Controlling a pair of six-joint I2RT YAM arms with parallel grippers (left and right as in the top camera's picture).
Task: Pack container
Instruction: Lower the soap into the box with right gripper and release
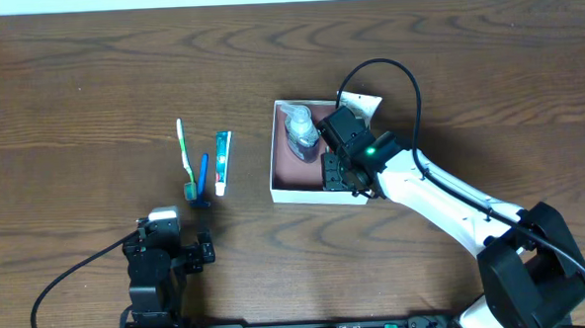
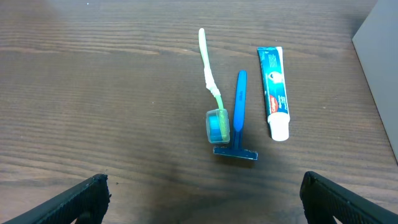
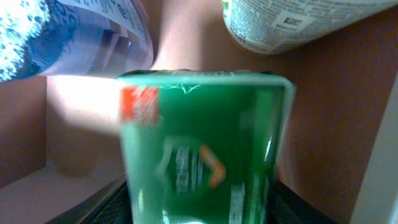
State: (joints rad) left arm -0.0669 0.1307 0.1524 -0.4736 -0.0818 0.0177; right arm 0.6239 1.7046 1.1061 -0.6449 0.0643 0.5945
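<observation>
Container [image 1: 314, 195], sitting mid-table, is holding a bottle [image 1: 302, 132] and receiving a green soap box [image 3: 205, 149] clamped in the right gripper [image 1: 334, 170], while toothbrush [image 2: 208, 74], razor [image 2: 239, 106] and toothpaste [image 2: 273, 87] are lying outside, awaiting packing, before the spread-fingered left gripper [image 2: 204, 180].

We see a container [image 1: 309, 194] white outside and reddish-brown inside, and a green box [image 3: 205, 162] with a red patch. The razor [image 2: 239, 115] is blue, the toothbrush [image 2: 209, 78] pale green, the toothpaste [image 2: 273, 87] teal.
</observation>
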